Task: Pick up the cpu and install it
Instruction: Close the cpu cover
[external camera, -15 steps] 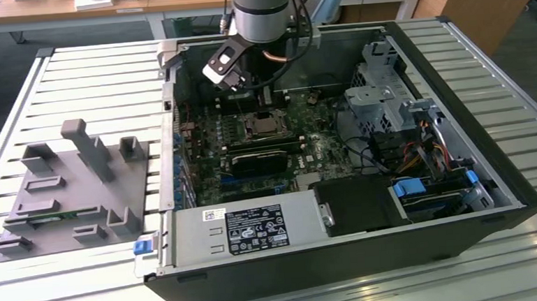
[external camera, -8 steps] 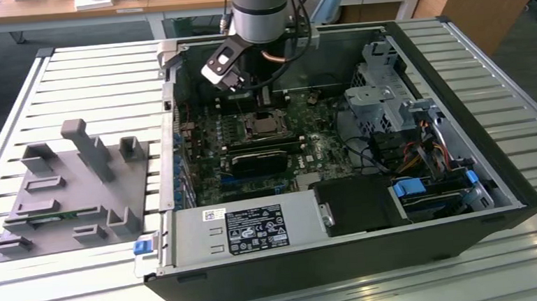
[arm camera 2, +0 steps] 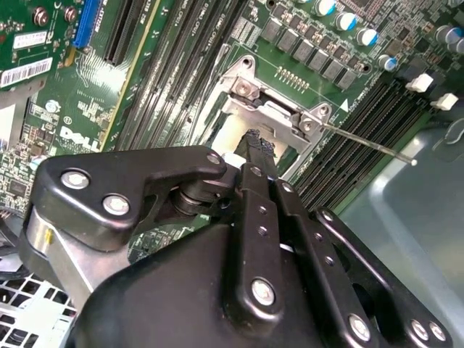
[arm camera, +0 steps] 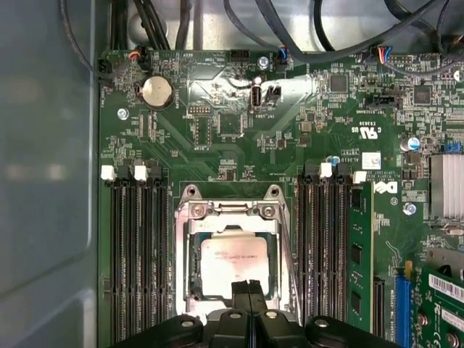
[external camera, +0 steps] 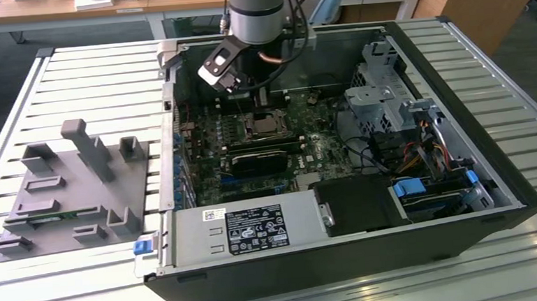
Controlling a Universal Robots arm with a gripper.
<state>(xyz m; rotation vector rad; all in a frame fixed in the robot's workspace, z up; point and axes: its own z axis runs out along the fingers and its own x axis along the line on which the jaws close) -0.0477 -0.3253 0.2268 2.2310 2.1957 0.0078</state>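
- The gripper [arm camera: 250, 290] had its two black fingers pressed together, with nothing pinched between them.
- In the first wrist view its tips hung over one edge of the cpu [arm camera: 233, 264]; whether they touched it could not be told.
- The cpu lay flat, silver top up, inside the metal socket frame [arm camera: 232, 210] on the green motherboard [arm camera: 217, 123].
- Rows of black memory slots [arm camera: 138, 246] flanked the socket on both sides.
- In the exterior view the arm [external camera: 255, 11] reached down into the open computer case [external camera: 350, 257], which lay on a slatted table [external camera: 87, 84] with its power supply [external camera: 245, 229] at the near edge.
- A grey fixture [external camera: 66, 198] sat on the table at the exterior view's left, well apart from the case.
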